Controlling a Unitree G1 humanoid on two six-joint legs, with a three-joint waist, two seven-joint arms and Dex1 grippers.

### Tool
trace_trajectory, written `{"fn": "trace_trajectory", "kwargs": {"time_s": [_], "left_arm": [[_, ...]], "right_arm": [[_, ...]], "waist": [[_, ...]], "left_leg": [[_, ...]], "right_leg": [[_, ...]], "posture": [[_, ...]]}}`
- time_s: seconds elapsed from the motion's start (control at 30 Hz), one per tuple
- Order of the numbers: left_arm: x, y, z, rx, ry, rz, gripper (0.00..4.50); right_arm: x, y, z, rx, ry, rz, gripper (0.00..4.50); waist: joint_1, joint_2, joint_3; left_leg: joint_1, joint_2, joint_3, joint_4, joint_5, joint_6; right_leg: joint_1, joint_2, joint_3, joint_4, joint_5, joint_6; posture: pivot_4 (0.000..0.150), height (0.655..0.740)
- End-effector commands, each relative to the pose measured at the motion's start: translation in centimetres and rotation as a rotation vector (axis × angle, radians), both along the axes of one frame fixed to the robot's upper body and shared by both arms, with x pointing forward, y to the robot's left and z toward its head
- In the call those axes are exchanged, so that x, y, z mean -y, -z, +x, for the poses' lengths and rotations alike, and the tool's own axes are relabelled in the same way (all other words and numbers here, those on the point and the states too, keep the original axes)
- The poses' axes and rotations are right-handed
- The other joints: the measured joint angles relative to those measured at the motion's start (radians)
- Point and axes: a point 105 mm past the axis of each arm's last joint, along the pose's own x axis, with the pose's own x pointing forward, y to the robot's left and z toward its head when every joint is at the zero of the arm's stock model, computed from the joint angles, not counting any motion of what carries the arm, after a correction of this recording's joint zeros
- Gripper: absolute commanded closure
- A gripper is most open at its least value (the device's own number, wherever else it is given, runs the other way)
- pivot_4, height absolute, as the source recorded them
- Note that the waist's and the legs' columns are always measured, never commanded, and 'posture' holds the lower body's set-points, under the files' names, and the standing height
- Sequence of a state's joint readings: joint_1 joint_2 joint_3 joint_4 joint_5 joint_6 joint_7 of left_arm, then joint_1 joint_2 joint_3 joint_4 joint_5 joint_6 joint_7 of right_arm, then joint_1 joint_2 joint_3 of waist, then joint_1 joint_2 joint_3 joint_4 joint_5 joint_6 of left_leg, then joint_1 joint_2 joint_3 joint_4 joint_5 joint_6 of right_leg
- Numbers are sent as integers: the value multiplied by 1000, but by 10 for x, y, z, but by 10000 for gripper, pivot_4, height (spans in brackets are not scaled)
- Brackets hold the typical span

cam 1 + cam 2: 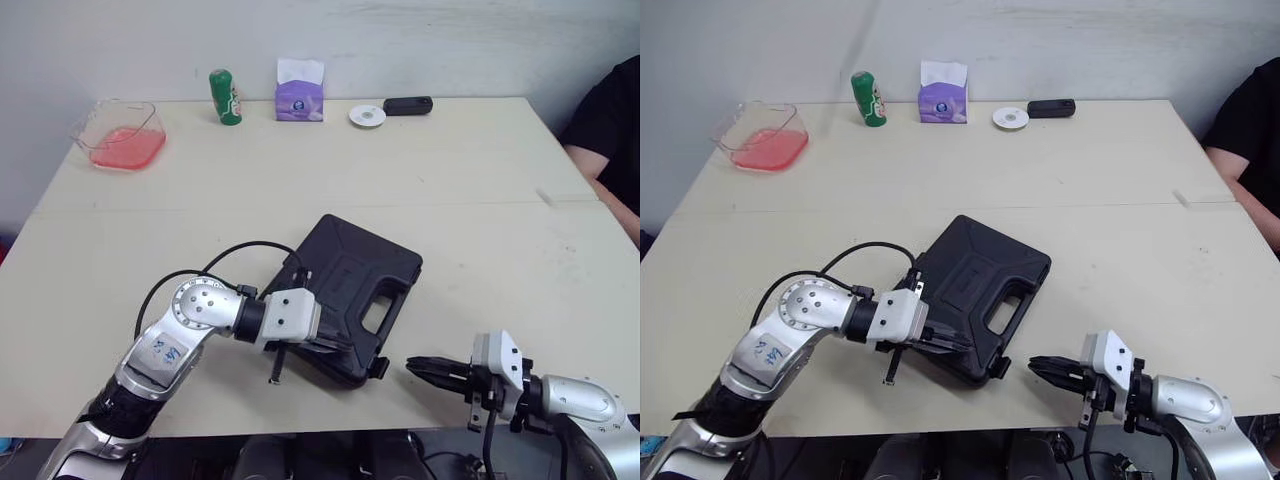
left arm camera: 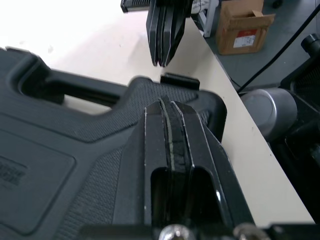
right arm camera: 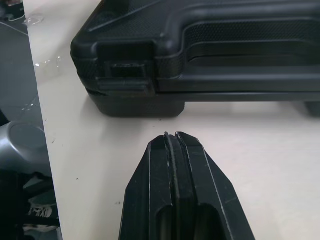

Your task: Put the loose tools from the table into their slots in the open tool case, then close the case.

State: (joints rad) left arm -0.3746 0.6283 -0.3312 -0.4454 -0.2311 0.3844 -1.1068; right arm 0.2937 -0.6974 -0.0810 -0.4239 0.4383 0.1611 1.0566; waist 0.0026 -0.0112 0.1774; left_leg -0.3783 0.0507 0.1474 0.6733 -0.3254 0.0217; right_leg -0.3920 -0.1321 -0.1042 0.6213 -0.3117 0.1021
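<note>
One closed tool case (image 1: 357, 285); left claw (image 2: 168, 106), right claw (image 1: 416, 368).

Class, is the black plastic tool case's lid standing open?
No: the black plastic tool case lies shut, lid flat against its base.

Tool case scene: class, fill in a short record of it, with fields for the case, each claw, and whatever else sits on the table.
case: tool case closed, lying flat on the table
latch: latch on the case's near corner, facing the right claw
left claw: left claw shut, over the lid near its front edge
right claw: right claw shut, low over the table, pointing at the latch, apart from it
far edge: clear container with pink contents, green can, tissue box, disc, black device
right side: person
</note>
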Motion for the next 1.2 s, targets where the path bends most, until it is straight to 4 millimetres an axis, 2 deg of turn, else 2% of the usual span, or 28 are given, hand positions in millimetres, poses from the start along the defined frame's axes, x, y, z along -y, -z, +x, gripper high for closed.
{"fn": "trace_trajectory", "kwargs": {"time_s": [0.03, 0.27, 0.6, 1.03, 1.2], "left_arm": [[-2, 21, -5, -30, -34, 96, 44633], [-10, 44, 1, -61, -92, 173, 44633], [-17, 56, 1, -107, -119, 220, 44633], [-25, 66, 2, -129, -144, 276, 44633], [-26, 68, 2, -135, -154, 284, 44633]], "right_arm": [[-10, 0, -7, -3, -49, 3, 45000], [-21, 4, -8, -15, -78, 6, 45000], [-32, 1, -2, 12, -87, 28, 45000], [-51, -27, -3, 41, -159, 87, 45000], [-56, -31, -2, 29, -173, 89, 45000]], "waist": [[0, 0, 0], [4, 0, -1], [19, 1, -5], [19, 2, -10], [18, 1, -11]], "left_leg": [[0, 0, 0, -1, 0, 0], [5, -1, 0, -3, 0, 0], [10, 1, -1, -6, -1, 0], [11, 4, -1, -7, -2, 0], [11, 7, -1, -7, -1, -1]], "right_leg": [[0, 0, 0, 0, 0, 0], [4, -1, -1, -1, 0, 0], [9, -3, 1, -4, -1, -2], [9, -2, 1, -4, -1, -4], [9, 0, 0, -4, -2, -7]], "posture": [[1500, 7400], [1500, 7400], [1500, 7400], [1500, 7400], [1500, 7400]]}}
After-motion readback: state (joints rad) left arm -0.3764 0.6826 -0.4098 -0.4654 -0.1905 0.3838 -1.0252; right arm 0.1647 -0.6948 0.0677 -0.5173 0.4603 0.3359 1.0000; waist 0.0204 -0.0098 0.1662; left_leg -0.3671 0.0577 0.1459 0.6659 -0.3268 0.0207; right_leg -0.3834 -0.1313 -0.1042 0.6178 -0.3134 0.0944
